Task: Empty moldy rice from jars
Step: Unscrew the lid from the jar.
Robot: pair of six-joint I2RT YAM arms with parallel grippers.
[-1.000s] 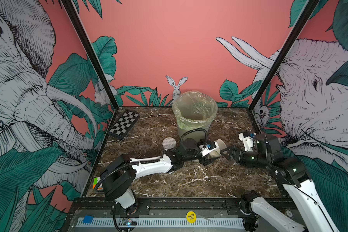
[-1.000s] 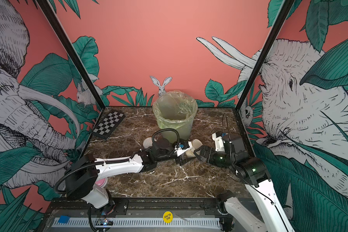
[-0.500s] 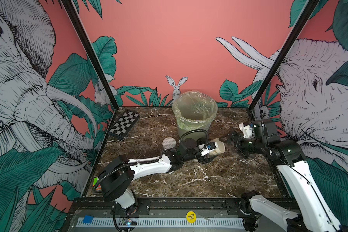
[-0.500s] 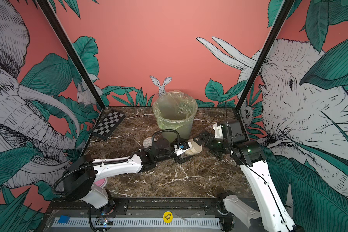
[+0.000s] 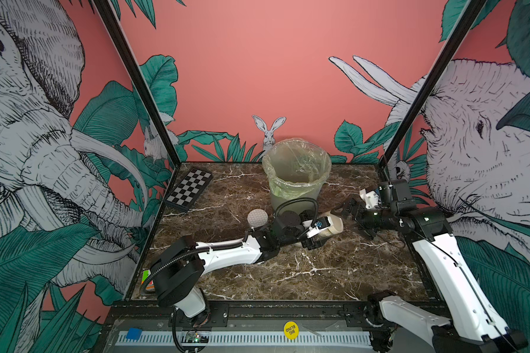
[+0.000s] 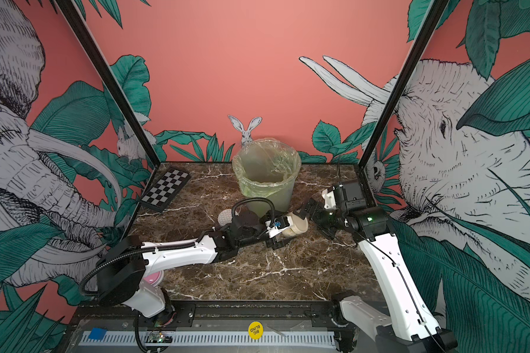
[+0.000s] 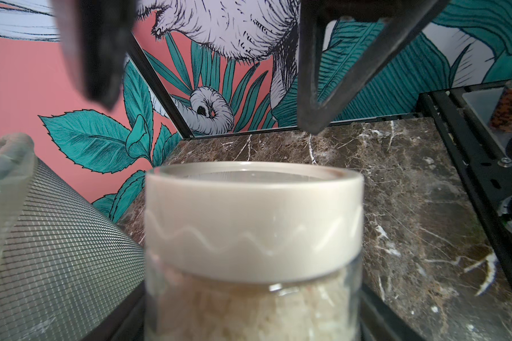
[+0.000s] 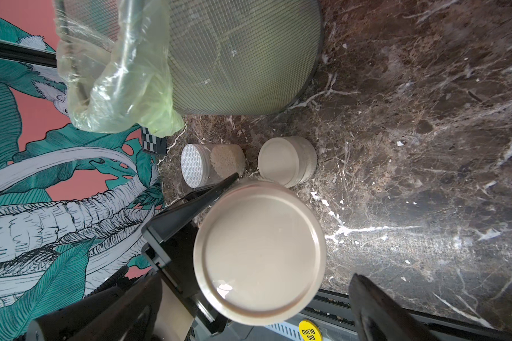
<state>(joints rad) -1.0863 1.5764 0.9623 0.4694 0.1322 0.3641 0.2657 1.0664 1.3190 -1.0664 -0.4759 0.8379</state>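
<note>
**Held for opening; nothing emptied yet**

The lined bin [image 5: 288, 195] stands at the rear to receive. The left gripper [image 5: 318, 233] is clamped on a squat jar [image 5: 332, 227], tipped sideways so its beige lid [image 8: 259, 254] faces the right gripper [image 5: 357, 220], whose jaws are wide apart close by. The moldy rice [image 7: 249, 307] is sealed inside.

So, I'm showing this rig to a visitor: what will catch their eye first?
The left gripper holds a beige-lidded jar of rice tipped sideways mid-table, its lid facing the open right gripper. Behind them, near the back wall, stands the bag-lined bin.
</note>
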